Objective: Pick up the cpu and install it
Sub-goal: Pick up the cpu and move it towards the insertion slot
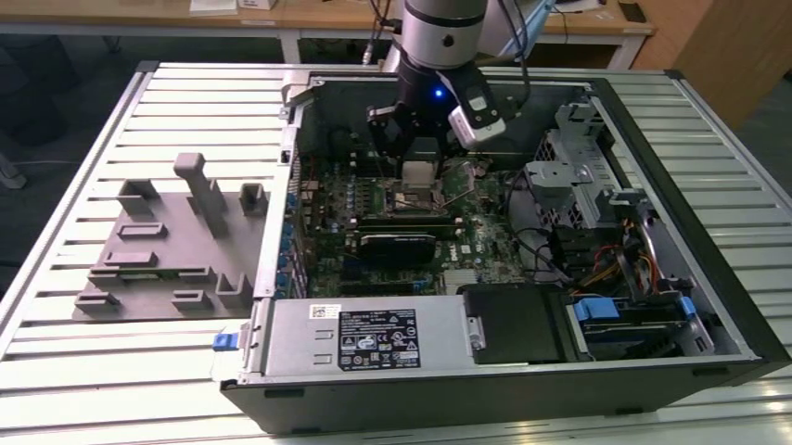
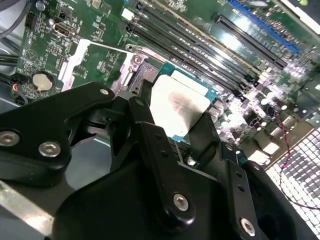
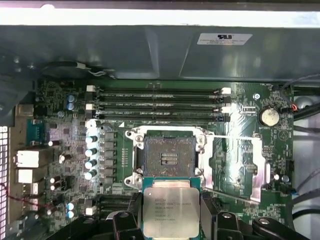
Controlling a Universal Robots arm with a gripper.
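Note:
My gripper (image 1: 421,174) is shut on the cpu (image 1: 421,170), a flat silvery square with a pale rim. It hangs inside the open computer case (image 1: 693,306), just above the motherboard. In both wrist views the cpu (image 3: 171,212) (image 2: 180,107) sits between my black fingers (image 3: 210,220) (image 2: 150,135), its metal top showing. The open socket (image 3: 170,157) lies bare on the green board close beside the cpu, its dark frame (image 3: 131,136) around it and the load plate (image 3: 235,165) folded aside. In the exterior view the socket (image 1: 418,197) is right under the gripper.
Memory slots (image 3: 157,102) run along the board beyond the socket, with capacitors (image 3: 91,150) to one side. A grey fixture block (image 1: 173,250) sits on the slatted table at the exterior view's left. The power supply (image 1: 359,338), drive bays and cables (image 1: 594,260) crowd the case.

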